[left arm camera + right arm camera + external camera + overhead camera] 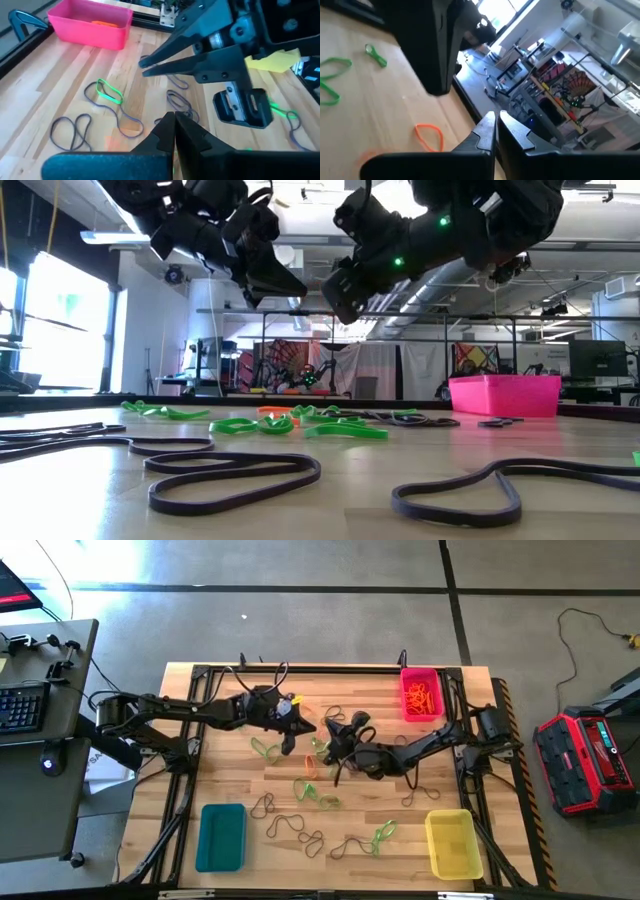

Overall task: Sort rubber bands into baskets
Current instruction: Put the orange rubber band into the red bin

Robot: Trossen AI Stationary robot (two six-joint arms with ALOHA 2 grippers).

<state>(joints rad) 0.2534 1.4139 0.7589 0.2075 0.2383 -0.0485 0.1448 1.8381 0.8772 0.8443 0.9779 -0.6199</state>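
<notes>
The pale wooden slatted table carries three small rectangular plastic baskets: a pink-red one at the far right holding orange bands, a teal one near left, a yellow one near right. Over the table's middle the left gripper and right gripper hang close together, tips nearly meeting, both pinched closed with nothing seen between the fingers. Thin floppy rubber bands, green, dark and orange, lie scattered loose on the wood below them.
</notes>
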